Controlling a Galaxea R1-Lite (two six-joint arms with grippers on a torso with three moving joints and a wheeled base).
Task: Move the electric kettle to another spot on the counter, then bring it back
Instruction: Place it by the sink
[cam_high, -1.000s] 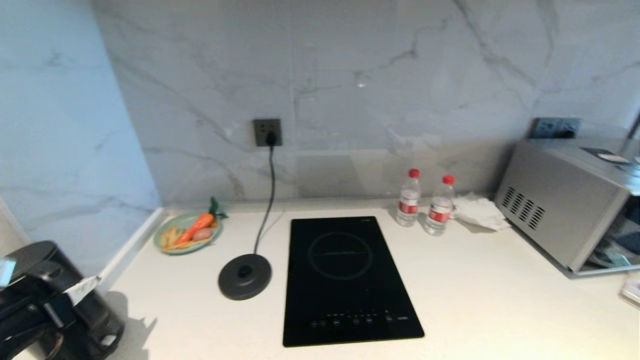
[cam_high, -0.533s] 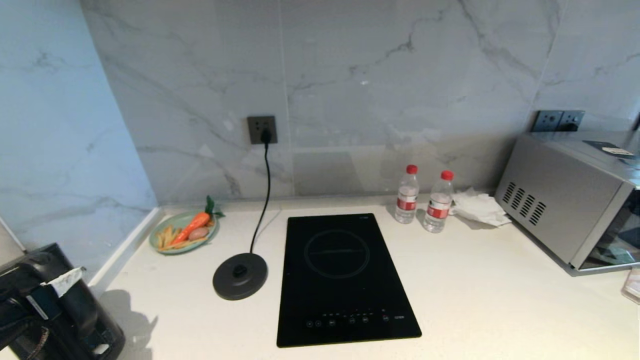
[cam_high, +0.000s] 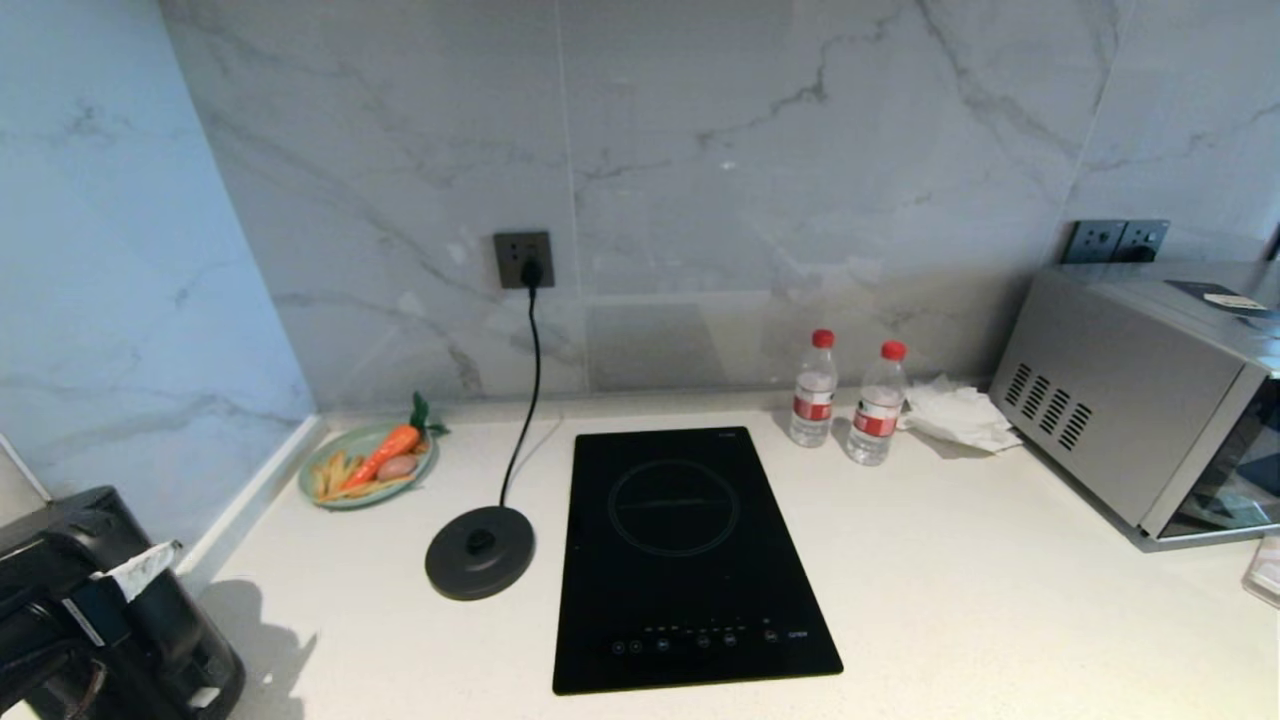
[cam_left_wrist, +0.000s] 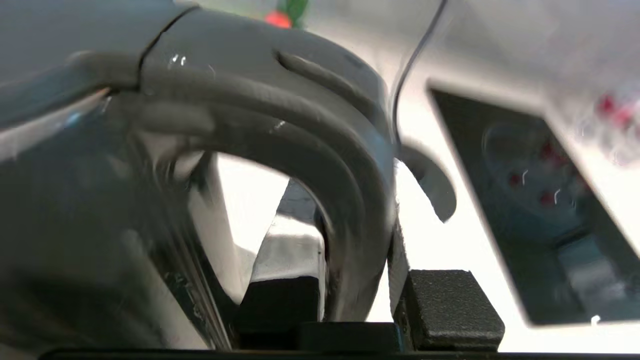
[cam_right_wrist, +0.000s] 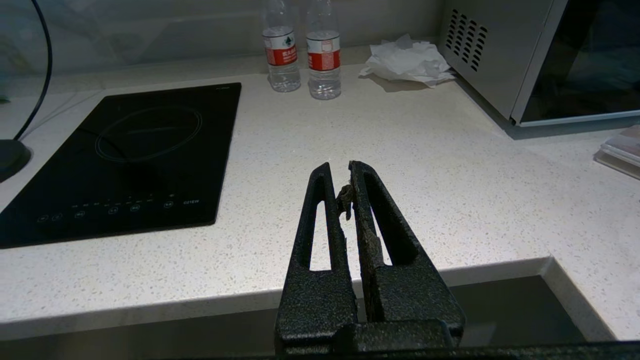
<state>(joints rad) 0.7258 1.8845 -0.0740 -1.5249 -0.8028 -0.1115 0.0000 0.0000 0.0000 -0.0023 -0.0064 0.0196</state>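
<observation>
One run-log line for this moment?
left gripper: shut on kettle handle, counter's left edge | base disc: bare | right gripper: shut, idle

Counter (cam_high: 960, 600) open right of hob (cam_high: 690, 560).

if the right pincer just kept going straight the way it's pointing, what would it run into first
Probably bare counter. The right pincer, shut and empty, aims over it toward the two water bottles at the wall; depth is hard to judge.
</observation>
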